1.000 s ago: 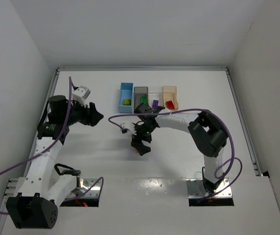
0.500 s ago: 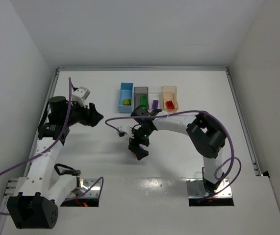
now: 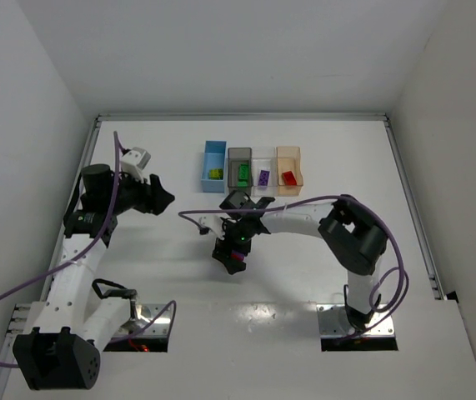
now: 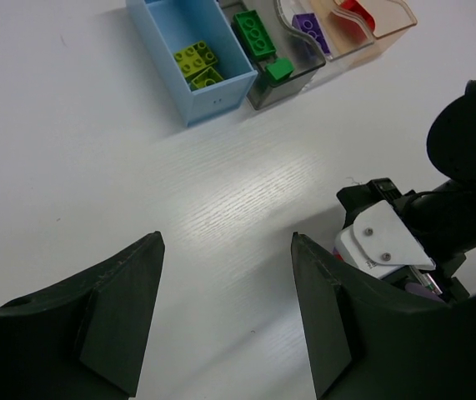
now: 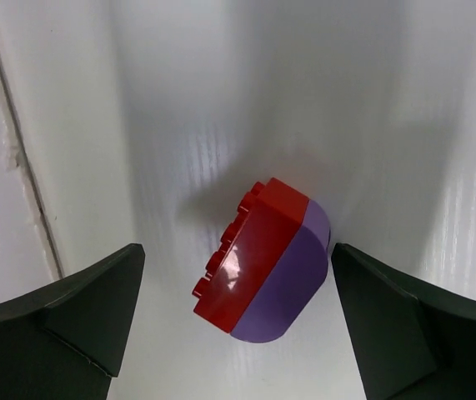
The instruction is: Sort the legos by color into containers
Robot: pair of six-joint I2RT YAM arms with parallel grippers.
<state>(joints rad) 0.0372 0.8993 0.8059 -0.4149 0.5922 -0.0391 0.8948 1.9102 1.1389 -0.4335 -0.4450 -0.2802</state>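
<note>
White table setup: left gripper hangs idle, fingers apart. Mid-table, the right gripper straddles a red brick stuck to a purple one, fingers wide, not clamped yet. Looks like the grab step; next it squeezes, then they'll need splitting for the clear bin and orange bin.

Seen from above, the right hand partly covers the joined red and purple legos near the middle of the desk, but they can still be made out there. In the left wrist view, the clear bin and pale orange bin run off the top edge. The fingers of the left hand are cropped at the bottom edge.
</note>
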